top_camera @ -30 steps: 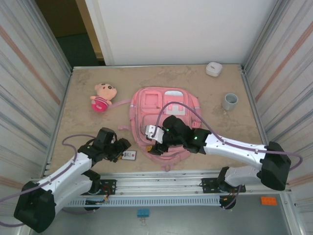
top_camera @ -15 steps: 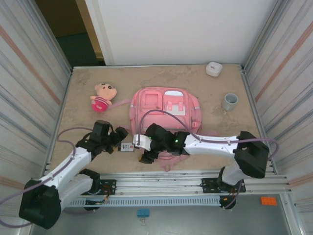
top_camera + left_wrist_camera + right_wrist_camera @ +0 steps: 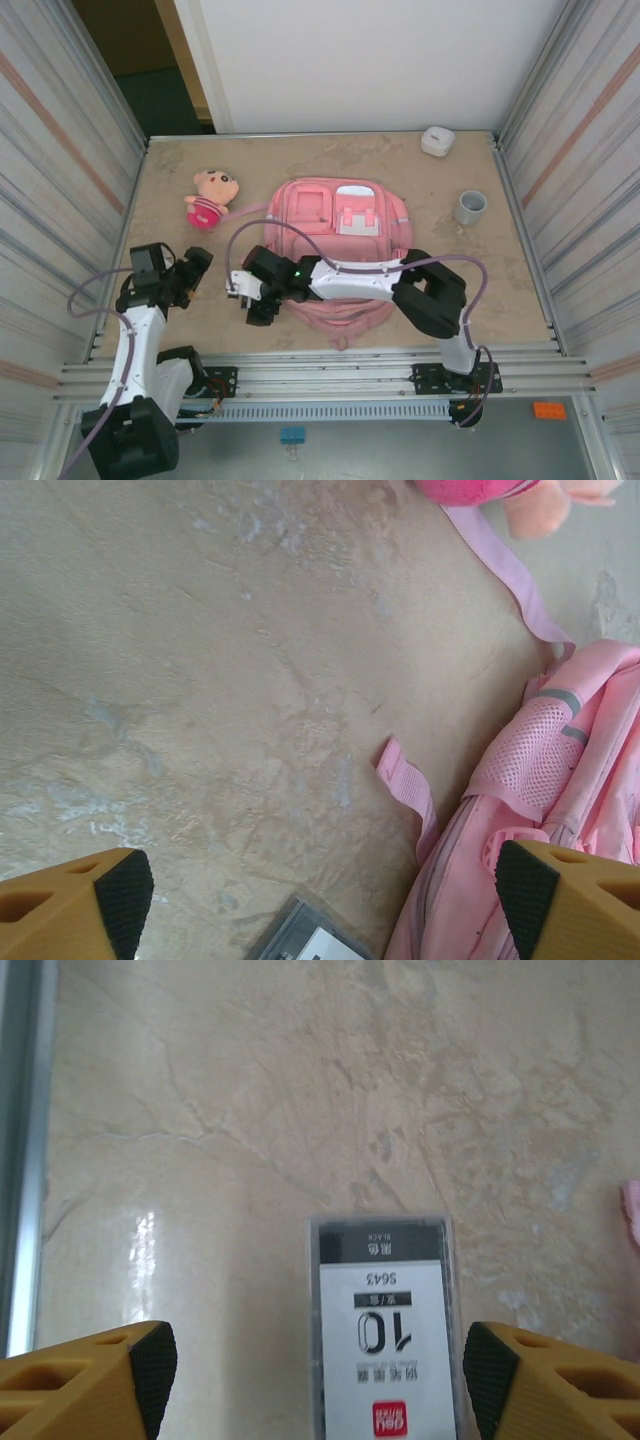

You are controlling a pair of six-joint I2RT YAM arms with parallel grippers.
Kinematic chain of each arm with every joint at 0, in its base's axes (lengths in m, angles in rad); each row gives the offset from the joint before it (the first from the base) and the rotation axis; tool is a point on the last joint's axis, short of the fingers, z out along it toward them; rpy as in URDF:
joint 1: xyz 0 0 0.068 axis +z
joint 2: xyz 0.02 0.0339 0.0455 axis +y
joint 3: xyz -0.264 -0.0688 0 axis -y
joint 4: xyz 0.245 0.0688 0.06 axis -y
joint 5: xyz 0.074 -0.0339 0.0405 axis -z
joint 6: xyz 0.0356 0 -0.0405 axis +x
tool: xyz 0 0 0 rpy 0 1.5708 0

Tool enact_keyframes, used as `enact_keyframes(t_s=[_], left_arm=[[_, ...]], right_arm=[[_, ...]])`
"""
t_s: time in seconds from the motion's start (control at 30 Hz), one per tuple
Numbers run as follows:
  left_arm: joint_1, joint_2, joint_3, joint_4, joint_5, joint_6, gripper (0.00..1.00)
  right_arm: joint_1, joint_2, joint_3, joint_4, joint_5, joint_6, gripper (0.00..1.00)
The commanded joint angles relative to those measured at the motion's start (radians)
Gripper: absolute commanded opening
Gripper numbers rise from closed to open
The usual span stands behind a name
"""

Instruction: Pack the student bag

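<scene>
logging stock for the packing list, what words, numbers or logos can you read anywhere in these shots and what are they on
All of it is on the label of the small clear box, which appears upside down in the right wrist view:
"BLACK": in the dark band
"5643": small print, first character not certain
"10": the large figure
Chinese characters beside these: 黑色 (black) in the dark band, 支/盒 (pieces/box) by the 10, the rest too small to be sure of
Red logo at the picture's bottom edge: "deli"
Student bag: no readable text from above

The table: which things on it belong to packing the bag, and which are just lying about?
Part of the job:
- pink student bag
- small labelled box, lying on the table below the open right gripper, probably to be packed

Lying about for now:
- plush doll
- grey cup
- white case
</scene>
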State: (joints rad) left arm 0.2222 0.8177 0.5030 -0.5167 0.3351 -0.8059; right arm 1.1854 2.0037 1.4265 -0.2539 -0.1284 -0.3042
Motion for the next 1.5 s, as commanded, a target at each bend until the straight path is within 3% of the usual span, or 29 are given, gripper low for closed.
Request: enact_keyframes(t_s=[0.0,0.4,0.63,0.8,0.97,1.13,1.47], left_arm=[[0.025,0.008,0.041,-0.017,0.065,0.068,0.91],[0.025,0.039,0.028,0.041,0.106,0.067,0.91],[0.025,0.054,0.027,0.058,0.106,0.075,0.90],[0.025,0.057,0.038,0.051,0.109,0.083,0.90],[0.024,0.046,0.045,0.042,0.114,0.085,0.90],[0.025,0.046,0.051,0.039,0.120,0.089,0.90],[0.025,0.041,0.045,0.042,0.125,0.084,0.90]], right_arm=[[0.004,0.073,0.076,-0.101,-0.008,-0.032,0.77],[-0.050,0.238,0.201,-0.167,-0.086,0.000,0.76],[-0.051,0.320,0.258,-0.229,-0.089,-0.038,0.66],[-0.019,0.273,0.242,-0.290,-0.062,-0.082,0.59],[0.025,0.126,0.125,-0.300,-0.070,-0.130,0.67],[0.003,0.024,0.107,-0.297,-0.086,-0.094,0.74],[-0.018,0.092,0.148,-0.317,-0.054,-0.097,0.83]])
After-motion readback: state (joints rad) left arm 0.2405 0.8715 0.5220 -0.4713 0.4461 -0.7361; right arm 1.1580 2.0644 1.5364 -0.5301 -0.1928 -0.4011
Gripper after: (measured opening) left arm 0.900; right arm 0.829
